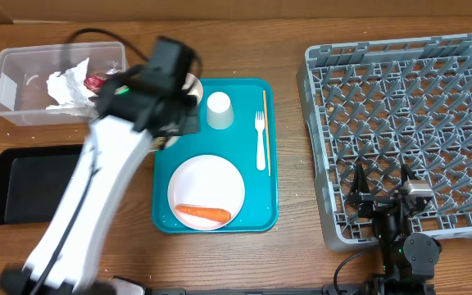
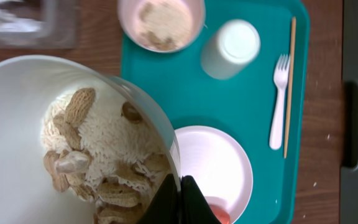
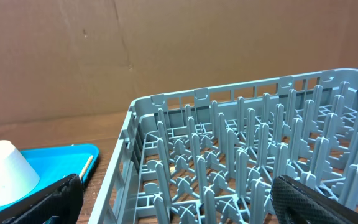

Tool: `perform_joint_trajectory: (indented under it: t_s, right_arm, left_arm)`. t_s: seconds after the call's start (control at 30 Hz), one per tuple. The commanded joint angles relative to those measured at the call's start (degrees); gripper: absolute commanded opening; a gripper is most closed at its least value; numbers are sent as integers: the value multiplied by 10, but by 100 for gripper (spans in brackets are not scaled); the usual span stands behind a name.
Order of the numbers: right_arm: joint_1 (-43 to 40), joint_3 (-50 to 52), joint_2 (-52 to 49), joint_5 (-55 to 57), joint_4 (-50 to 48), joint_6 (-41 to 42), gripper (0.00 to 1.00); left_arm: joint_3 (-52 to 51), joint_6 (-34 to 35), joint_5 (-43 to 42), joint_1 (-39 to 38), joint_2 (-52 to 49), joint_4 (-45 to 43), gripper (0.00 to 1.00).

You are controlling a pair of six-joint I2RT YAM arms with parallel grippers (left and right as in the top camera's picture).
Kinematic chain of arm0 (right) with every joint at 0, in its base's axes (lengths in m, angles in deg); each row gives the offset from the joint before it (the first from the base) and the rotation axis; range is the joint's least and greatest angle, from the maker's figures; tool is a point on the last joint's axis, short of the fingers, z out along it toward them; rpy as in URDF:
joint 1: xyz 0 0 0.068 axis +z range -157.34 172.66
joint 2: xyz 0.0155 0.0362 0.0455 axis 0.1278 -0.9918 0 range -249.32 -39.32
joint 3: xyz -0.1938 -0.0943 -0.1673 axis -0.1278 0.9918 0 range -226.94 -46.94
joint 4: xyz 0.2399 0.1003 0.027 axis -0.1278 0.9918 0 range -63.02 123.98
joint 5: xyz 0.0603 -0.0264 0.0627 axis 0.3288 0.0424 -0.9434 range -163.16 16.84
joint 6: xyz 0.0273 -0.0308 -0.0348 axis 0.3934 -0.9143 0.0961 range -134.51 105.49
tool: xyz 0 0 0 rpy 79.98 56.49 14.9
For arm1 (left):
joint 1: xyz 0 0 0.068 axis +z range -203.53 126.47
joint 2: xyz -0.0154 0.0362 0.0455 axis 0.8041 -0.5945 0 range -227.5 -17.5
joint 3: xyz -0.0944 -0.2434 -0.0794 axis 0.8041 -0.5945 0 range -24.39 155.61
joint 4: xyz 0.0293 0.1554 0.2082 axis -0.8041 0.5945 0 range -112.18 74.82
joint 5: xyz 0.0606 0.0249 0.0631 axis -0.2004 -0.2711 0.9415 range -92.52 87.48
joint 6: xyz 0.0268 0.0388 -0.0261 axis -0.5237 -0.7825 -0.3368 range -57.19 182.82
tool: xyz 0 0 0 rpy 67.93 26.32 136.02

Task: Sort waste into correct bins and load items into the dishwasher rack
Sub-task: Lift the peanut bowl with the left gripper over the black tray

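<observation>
My left gripper (image 2: 180, 199) is shut on the rim of a white bowl (image 2: 23, 112) holding beige nuts (image 2: 79, 106) and white rice (image 2: 114, 140). It holds the bowl over the left edge of the teal tray (image 2: 253, 124); in the overhead view my arm mostly hides the bowl (image 1: 165, 142). A second bowl (image 2: 161, 22), a cup (image 2: 230, 48), a fork (image 2: 278, 102), a wooden stick (image 2: 289, 81) and a plate (image 2: 213, 162) with a carrot (image 1: 202, 213) lie on the tray. My right gripper (image 1: 381, 192) is open and empty over the near edge of the grey rack (image 1: 400, 74).
The clear tub (image 1: 23, 65) at the back left holds crumpled white paper (image 1: 68, 83) and a red wrapper (image 1: 95, 80). The black tray (image 1: 35, 184) lies in front of it. The rack's pegs (image 3: 241, 143) stand just ahead of my right fingers.
</observation>
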Motion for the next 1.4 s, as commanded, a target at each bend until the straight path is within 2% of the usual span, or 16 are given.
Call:
perform_joint_trajectory:
  t_s: [0.0, 0.07, 0.1, 0.13, 0.27, 0.37, 0.57, 0.77, 1.03, 1.27, 1.37]
  right_arm:
    - [-4, 6, 6, -1, -4, 0, 100]
    - [-4, 6, 6, -1, -4, 0, 100]
    - [-4, 6, 6, -1, -4, 0, 100]
    - [-4, 6, 6, -1, -4, 0, 100]
    - [-4, 6, 6, -1, -4, 0, 100]
    - [-4, 6, 6, -1, -4, 0, 100]
    - [-4, 6, 6, -1, -4, 0, 100]
    - [-4, 6, 6, -1, -4, 0, 100]
    - [-4, 6, 6, -1, -4, 0, 100]
    - [-4, 6, 6, -1, -4, 0, 100]
    - [-4, 6, 6, -1, -4, 0, 100]
  left_arm:
    - [19, 30, -3, 84, 66, 26, 4]
    - [19, 30, -32, 135, 80, 39, 4]
    - [19, 28, -76, 209, 89, 52, 4]
    - [18, 23, -97, 238, 89, 55, 4]
    - [-3, -9, -186, 327, 88, 52, 4]
    - [-34, -22, -218, 376, 87, 43, 4]
    - [-113, -23, -246, 444, 87, -14, 4]
    - [-203, -23, -341, 523, 64, -101, 4]
    - [-283, -85, -468, 630, 2, -179, 4]
    - [-298, -158, -576, 677, -47, -200, 4]
    - [-298, -204, -668, 694, -73, -203, 4]
